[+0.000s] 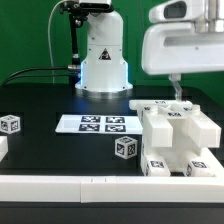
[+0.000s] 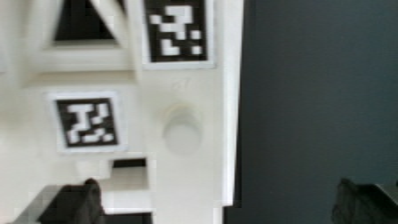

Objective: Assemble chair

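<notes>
At the exterior view's far left, a small white plastic cube (image 1: 10, 123) bearing a square black-and-white tag sits alone on the black table (image 1: 50, 150), well apart from the build. It is probably a loose part parked where the arm can reach it without crowding.

Next comes the thin, flat white marker board (image 1: 95, 123) with its two rows of tags. It lies flat in front of the large white domed robot base (image 1: 100, 60), where the camera sees it unobstructed.

A second tagged white cube (image 1: 125, 147) rests between that board and the build, near the assembly. It looks like the next piece in line.

Towards the exterior view's right stands the chair (image 1: 178, 140), a chunky cluster of white plastic blocks and slabs with tags. It sits close to the long white rail (image 1: 80, 185) along the table's front edge, which may serve as a stop to brace it.

Directly above the chair hangs the white two-finger gripper (image 1: 177, 100), pointing down at its top. In the wrist view the gripper (image 2: 222, 205) has its jaws spread wide and holds nothing. The dark fingers (image 2: 80, 203) straddle the edge of a tagged white slab of the chair (image 2: 178, 130) without touching it. The wide spread seems meant to clear the slab's thickness before any descent and squeeze.
</notes>
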You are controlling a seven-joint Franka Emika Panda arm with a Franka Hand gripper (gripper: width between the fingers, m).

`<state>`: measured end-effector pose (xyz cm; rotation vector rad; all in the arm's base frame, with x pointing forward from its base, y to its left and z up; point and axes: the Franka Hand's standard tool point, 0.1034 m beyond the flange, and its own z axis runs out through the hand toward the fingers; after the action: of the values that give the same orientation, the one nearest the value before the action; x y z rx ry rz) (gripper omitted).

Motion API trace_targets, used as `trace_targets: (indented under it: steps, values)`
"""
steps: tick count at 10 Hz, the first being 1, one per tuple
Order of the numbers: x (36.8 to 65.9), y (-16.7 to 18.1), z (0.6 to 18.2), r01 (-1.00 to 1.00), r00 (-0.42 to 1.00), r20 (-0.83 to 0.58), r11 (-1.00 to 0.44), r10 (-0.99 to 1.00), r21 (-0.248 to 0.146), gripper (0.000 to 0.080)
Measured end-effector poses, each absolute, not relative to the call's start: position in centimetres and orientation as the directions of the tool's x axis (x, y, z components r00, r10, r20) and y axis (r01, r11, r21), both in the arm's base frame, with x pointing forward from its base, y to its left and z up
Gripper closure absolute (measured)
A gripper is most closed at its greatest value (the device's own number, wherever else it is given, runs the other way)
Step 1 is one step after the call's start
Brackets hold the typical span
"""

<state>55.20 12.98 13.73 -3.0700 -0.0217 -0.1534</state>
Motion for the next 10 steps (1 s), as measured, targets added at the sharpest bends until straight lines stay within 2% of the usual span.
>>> trace_targets:
  steps: [3, 9, 10]
  values:
    - [54.1, 8.8, 16.9, 0.114, 0.986, 0.127, -0.991, 0.104, -0.073, 0.0151]
    - [53.8, 7.8, 16.8, 0.144, 0.983, 0.126, -0.987, 0.135, -0.072, 0.0151]
    - [53.4, 5.9, 16.4, 0.185, 0.978, 0.113, -0.978, 0.175, -0.093, 0.0151]
